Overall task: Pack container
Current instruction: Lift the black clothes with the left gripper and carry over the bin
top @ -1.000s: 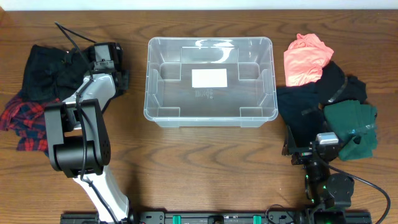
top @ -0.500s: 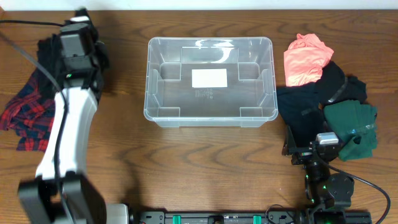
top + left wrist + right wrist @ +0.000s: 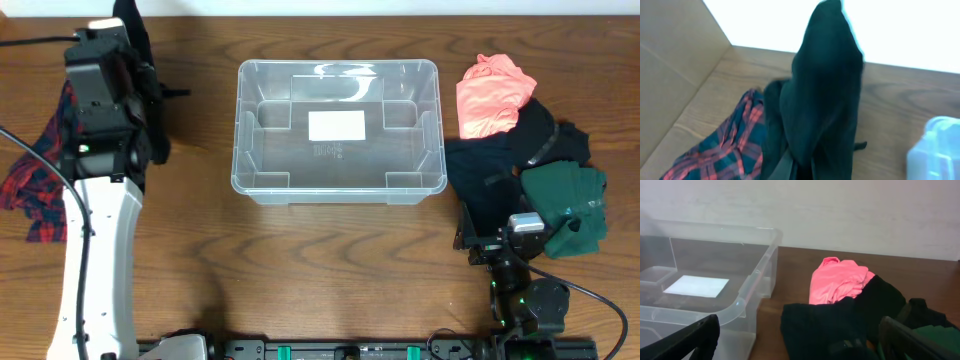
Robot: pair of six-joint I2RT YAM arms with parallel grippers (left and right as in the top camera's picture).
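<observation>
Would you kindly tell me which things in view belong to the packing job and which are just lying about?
Belonging to the job:
- container
- black garment, shut in the left gripper
- probably waiting to be packed: plaid garment, pink garment, black clothes, green garment

Just lying about:
- black rail at the near edge

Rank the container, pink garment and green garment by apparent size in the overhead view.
1. container: clearly largest.
2. pink garment and green garment: look about alike. The green one's edge blends into dark cloth, so I won't rank them.
</observation>
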